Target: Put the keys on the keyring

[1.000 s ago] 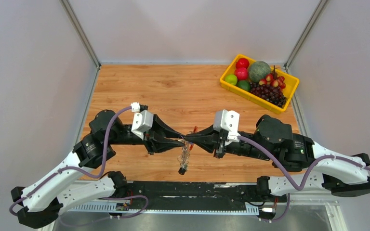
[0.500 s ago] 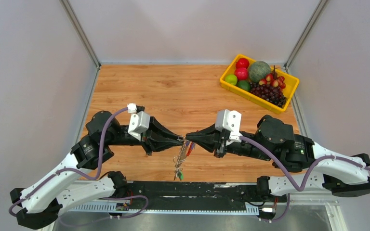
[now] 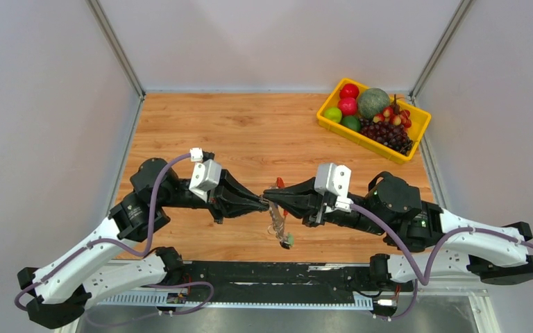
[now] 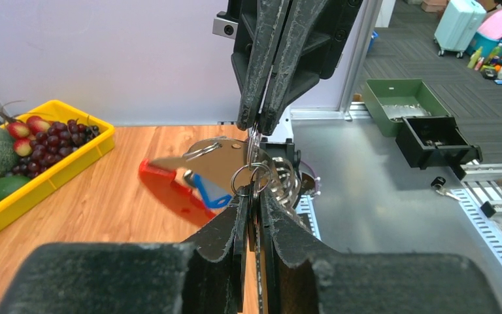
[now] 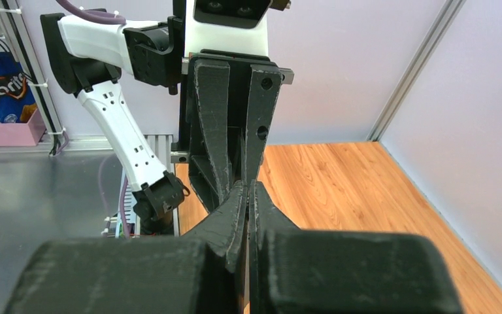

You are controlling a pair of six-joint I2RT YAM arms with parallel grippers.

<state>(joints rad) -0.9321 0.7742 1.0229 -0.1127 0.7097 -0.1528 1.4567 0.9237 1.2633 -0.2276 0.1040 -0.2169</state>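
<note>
Place: this is looking like a robotics lab test cell
Enclosure: plain grey panels on aluminium posts are walling in the wooden tabletop
Rig: cabled robot arms are reaching in from its near edge
Surroundings: a steel bench, parts bins and carpeted floor are lying beyond

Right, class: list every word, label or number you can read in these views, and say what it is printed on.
"Dorito", end cut off: on the blue snack bag, right wrist view.
Bottles in the left wrist view: labels too small to read.
Nothing else legible.
</note>
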